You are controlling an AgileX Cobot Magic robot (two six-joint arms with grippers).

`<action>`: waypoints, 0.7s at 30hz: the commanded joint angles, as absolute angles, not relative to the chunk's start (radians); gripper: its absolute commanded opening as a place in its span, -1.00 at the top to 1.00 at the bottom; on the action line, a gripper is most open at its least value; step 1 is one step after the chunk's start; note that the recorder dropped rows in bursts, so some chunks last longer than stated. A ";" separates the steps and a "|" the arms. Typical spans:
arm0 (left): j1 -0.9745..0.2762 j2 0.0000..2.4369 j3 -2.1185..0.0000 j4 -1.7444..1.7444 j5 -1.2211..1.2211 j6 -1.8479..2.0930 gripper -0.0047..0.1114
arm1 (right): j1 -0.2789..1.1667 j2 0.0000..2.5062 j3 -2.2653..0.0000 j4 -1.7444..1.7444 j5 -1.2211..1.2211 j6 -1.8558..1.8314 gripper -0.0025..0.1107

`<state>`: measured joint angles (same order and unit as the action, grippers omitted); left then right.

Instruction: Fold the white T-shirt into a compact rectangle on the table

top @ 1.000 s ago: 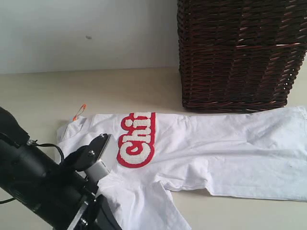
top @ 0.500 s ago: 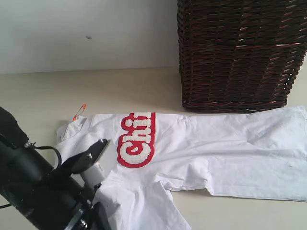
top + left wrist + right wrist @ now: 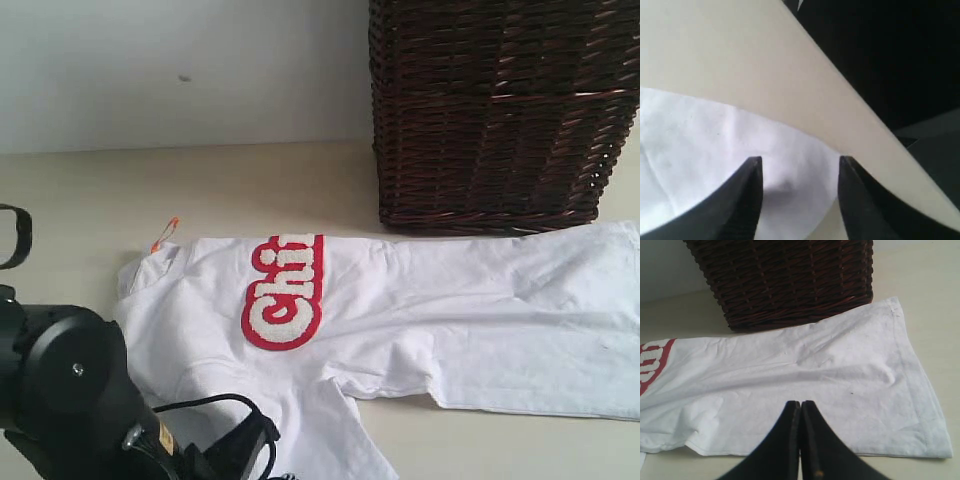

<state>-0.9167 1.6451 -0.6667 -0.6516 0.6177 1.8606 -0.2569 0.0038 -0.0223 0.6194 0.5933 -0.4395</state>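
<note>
On the table point(image 3: 80, 190) find the white T-shirt point(image 3: 450, 310) flat, long axis left to right before the wicker basket point(image 3: 490, 110). Judge the left gripper point(image 3: 800, 162) nearest, angled down over the shirt's edge, jaws half apart, empty; right gripper point(image 3: 801, 405) pinched closed above the hem end

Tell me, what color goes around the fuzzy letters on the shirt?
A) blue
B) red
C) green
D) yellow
B: the fuzzy white letters on the white T-shirt have a thick red outline around them.
</note>
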 commanded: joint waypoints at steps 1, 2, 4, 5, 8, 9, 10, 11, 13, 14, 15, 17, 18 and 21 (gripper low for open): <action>-0.928 1.653 -0.663 -0.646 0.596 1.916 0.11 | -0.256 0.000 -0.017 0.623 0.584 -0.443 0.96; -0.928 1.658 -0.663 -0.646 0.602 1.931 0.11 | -0.256 0.000 -0.017 0.623 0.584 -0.443 0.96; -0.930 1.673 -0.663 -0.646 0.631 1.975 0.11 | -0.256 0.000 -0.017 0.623 0.584 -0.443 0.96; -0.930 1.682 -0.663 -0.649 0.643 1.987 0.11 | -0.256 0.000 -0.017 0.623 0.584 -0.443 0.96; -0.937 1.714 -0.663 -0.674 0.657 1.994 0.19 | -0.256 0.000 -0.017 0.623 0.584 -0.443 0.96; -0.942 1.720 -0.663 -0.676 0.657 1.988 0.27 | -0.256 0.000 -0.017 0.623 0.584 -0.443 0.96; -0.949 1.722 -0.663 -0.689 0.657 1.986 0.36 | -0.256 0.000 -0.017 0.623 0.584 -0.443 0.96; -0.954 1.722 -0.663 -0.704 0.657 1.986 0.48 | -0.256 0.000 -0.017 0.623 0.584 -0.443 0.96; -0.958 1.720 -0.663 -0.750 0.657 1.986 0.73 | -0.256 0.000 -0.017 0.623 0.584 -0.443 0.96; -0.958 1.720 -0.663 -0.776 0.657 1.986 0.88 | -0.256 0.000 -0.017 0.623 0.584 -0.443 0.96; -0.958 1.720 -0.663 -0.789 0.657 1.986 0.91 | -0.256 0.000 -0.017 0.623 0.584 -0.443 0.96; -0.958 1.720 -0.663 -0.797 0.657 1.971 0.92 | -0.256 0.000 -0.017 0.623 0.584 -0.443 0.96; -0.958 1.720 -0.663 -0.797 0.657 1.952 0.92 | -0.256 0.000 -0.017 0.623 0.584 -0.443 0.96; -0.958 1.716 -0.663 -0.797 0.657 1.900 0.92 | -0.256 0.000 -0.017 0.623 0.584 -0.443 0.96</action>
